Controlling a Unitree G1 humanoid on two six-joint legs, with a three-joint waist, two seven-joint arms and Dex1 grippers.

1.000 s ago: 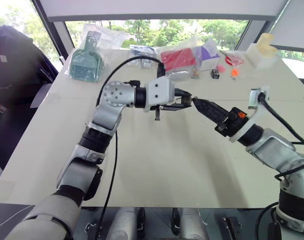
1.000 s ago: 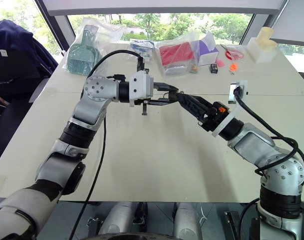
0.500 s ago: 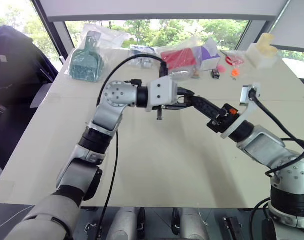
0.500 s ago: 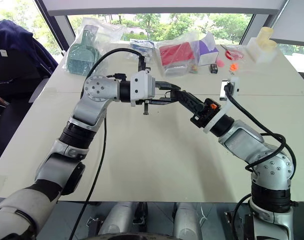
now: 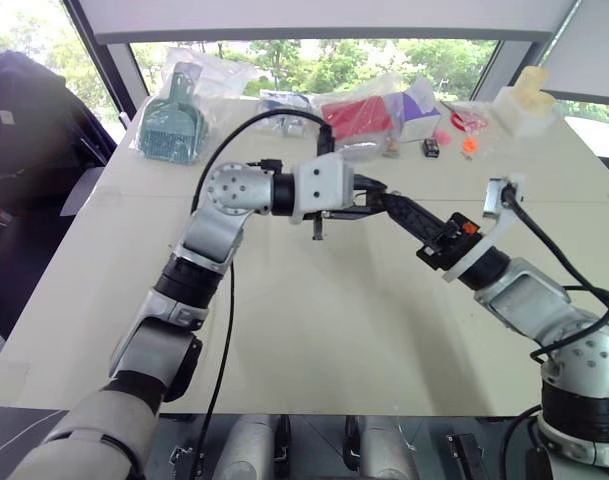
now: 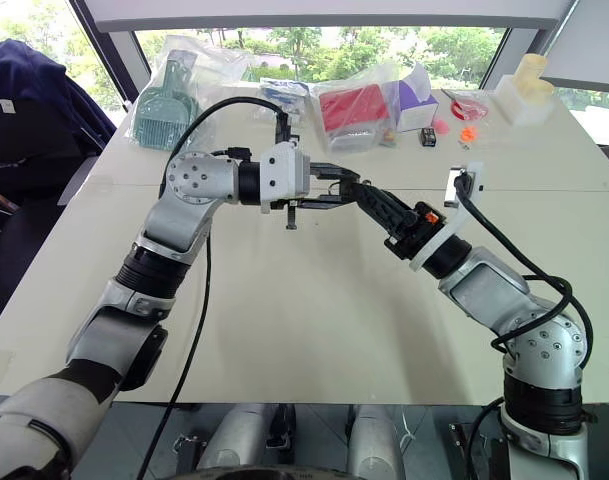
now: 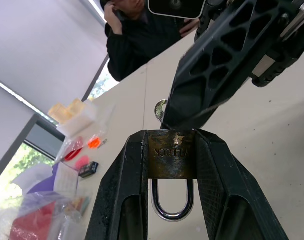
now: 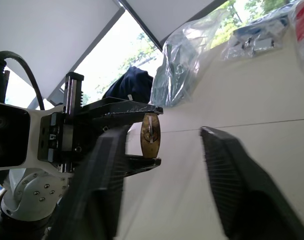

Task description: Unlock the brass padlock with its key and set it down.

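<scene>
Right jaws now narrower at brass padlock [image 7: 171,154]

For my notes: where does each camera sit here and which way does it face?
Head stereo pair: on the head, looking forward and down over the pale table; both arms show.
Left wrist: looks along the left gripper, shut on the small yellowish-brass padlock with silver shackle.
Right wrist: looks out of the open right gripper toward the padlock.
Shared: both wrist views show the padlock.
</scene>
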